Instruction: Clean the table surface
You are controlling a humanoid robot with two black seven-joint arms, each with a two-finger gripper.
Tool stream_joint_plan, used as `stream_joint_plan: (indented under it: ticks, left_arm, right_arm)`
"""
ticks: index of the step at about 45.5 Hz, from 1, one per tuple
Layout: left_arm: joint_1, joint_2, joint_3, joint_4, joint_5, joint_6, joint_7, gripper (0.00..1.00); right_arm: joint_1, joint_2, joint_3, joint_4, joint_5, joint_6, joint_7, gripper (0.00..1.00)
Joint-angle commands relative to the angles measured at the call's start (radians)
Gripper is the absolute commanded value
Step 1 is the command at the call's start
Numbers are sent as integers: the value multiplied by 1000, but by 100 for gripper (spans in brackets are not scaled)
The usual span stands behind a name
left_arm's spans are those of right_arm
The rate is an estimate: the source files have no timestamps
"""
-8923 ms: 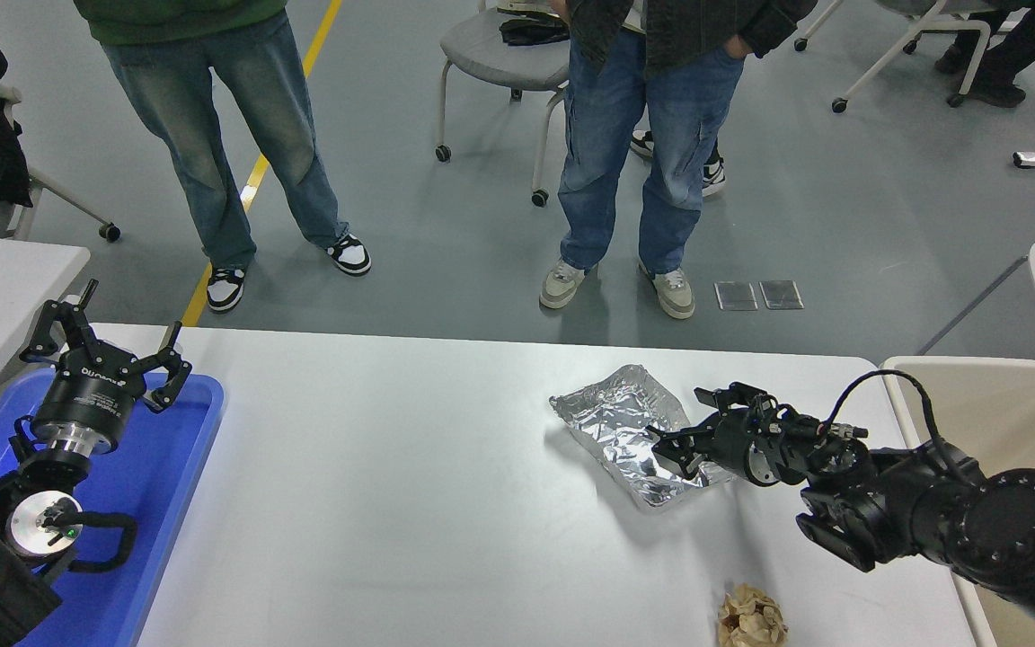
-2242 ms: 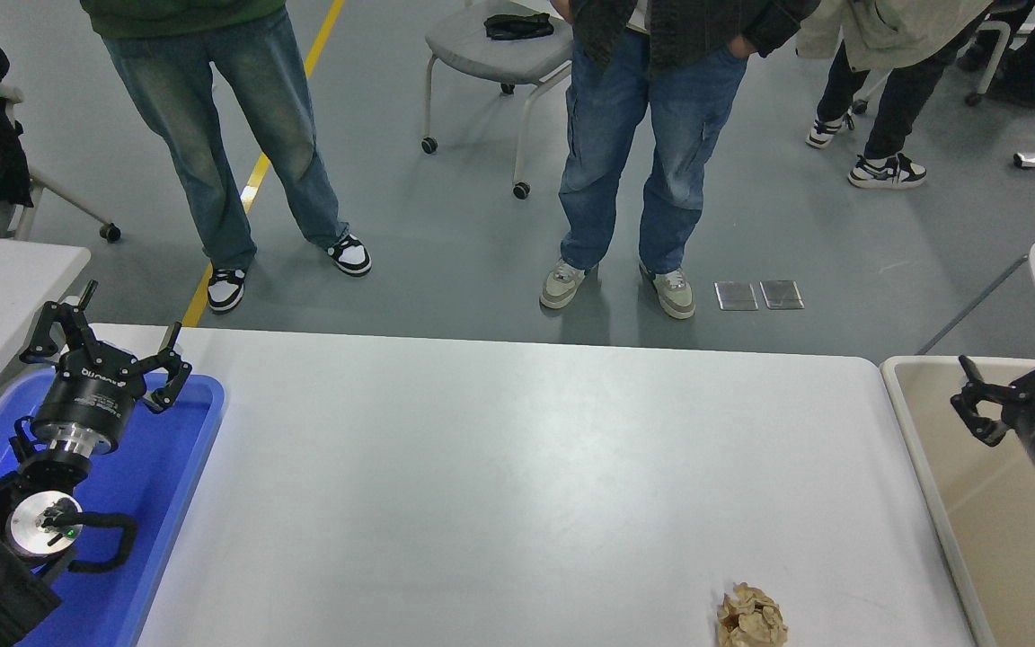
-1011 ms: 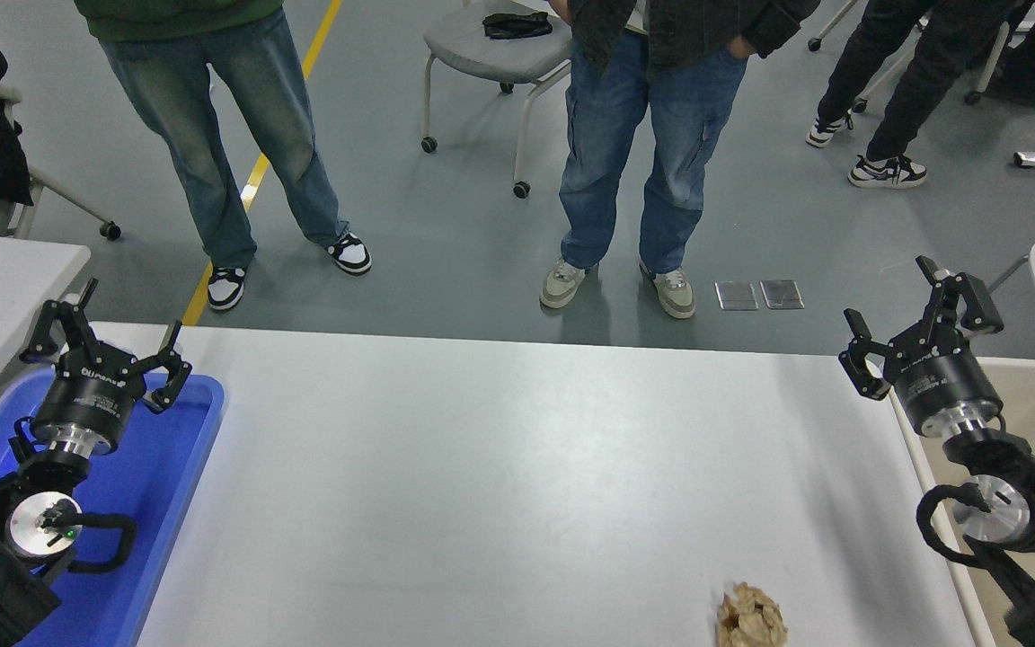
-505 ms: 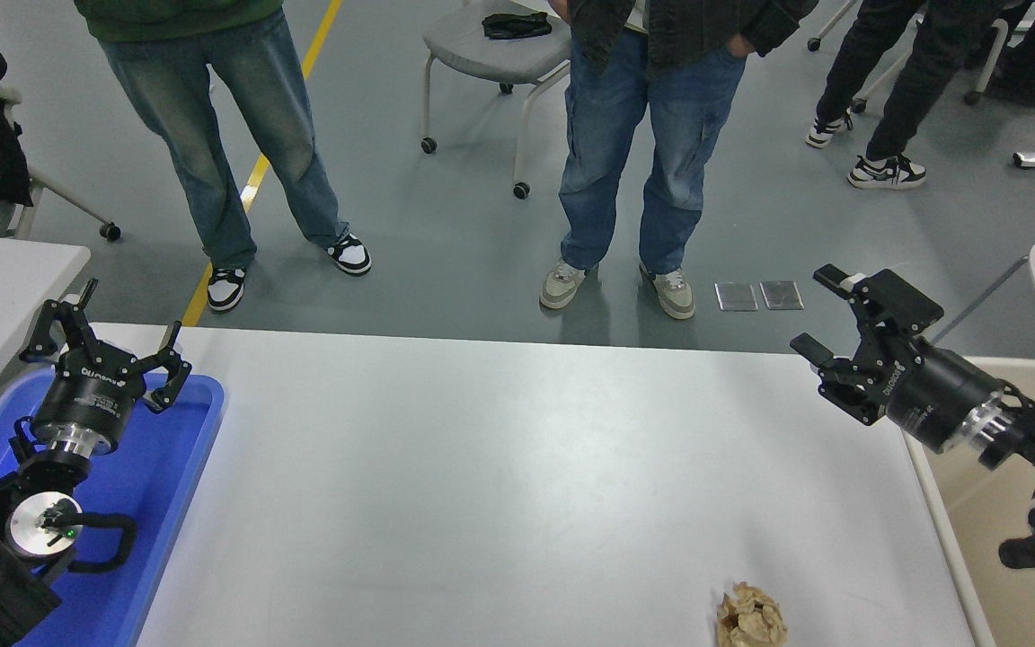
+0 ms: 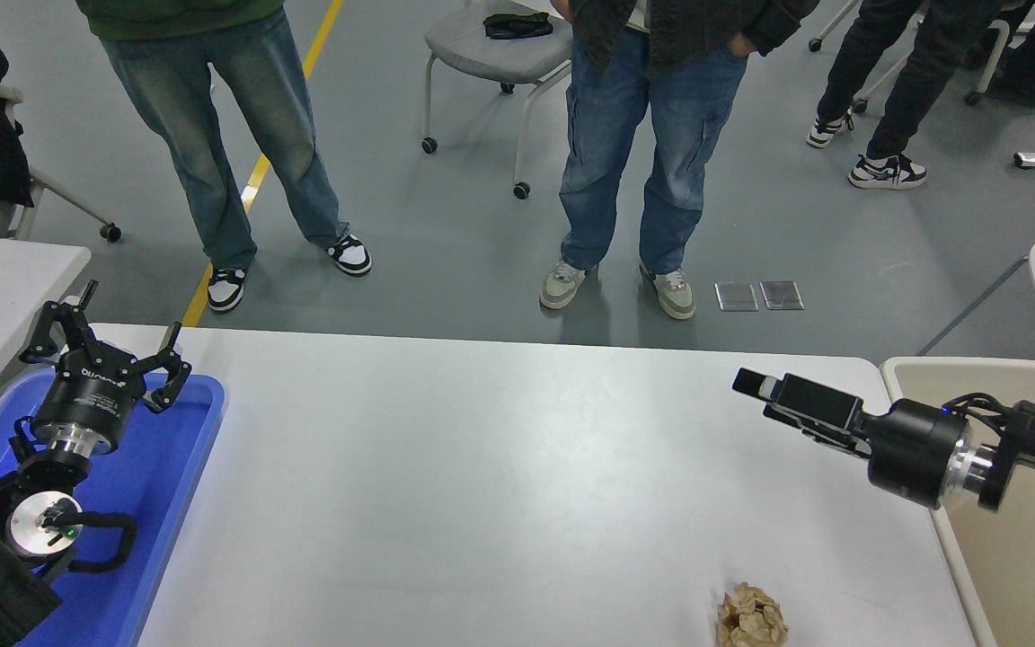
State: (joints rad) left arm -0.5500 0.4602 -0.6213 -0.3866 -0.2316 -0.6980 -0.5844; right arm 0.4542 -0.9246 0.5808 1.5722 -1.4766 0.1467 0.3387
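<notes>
my right gripper (image 5: 756, 386) reaches in from the right, level above the far right part of the table surface (image 5: 482, 467). seen edge-on, so i cannot tell whether its fingers are apart or together. the smooth, slightly glossy white top spans the middle of the view. a crumpled tan paper ball (image 5: 751, 618) lies at its near edge. my left gripper (image 5: 104, 346) is parked over the blue plastic tray (image 5: 172, 467), fingers spread. the beige bin (image 5: 976, 382) stands beside the table's right end.
</notes>
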Motion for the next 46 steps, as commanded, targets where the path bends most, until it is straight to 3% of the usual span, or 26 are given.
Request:
stream_joint_plan:
  ticks: [1,9,17,24,32,39,43,46]
  left_arm:
    - [-1,0,0,0,0,0,0,100]
    - [-1,0,0,0,0,0,2,100]
    - [-1,0,0,0,0,0,2,100]
    - [-1,0,0,0,0,0,2,100]
    - [-1,0,0,0,0,0,2,100]
    - [-1,0,0,0,0,0,2,100]
    - [-1,0,0,0,0,0,2,100]
    - [-1,0,0,0,0,0,2,100]
  right_arm:
    - [173,-31,-275,8,-238,4,-3,98]
    - [331,-34,-442,3,-355,11,0,98]
    - [532,-16,-662,0,-356,10,-1,98]
    - [685,78,-806,-15,-363,24,-16,98]
    - [823,132,-957,-9,-347,68,-142,98]
    - [798,154,-984,3,-317,88,-226,98]
    - [770,150,-987,37,-190,109,-337,98]
    - [752,127,-983,68,-81,123,-365,99]
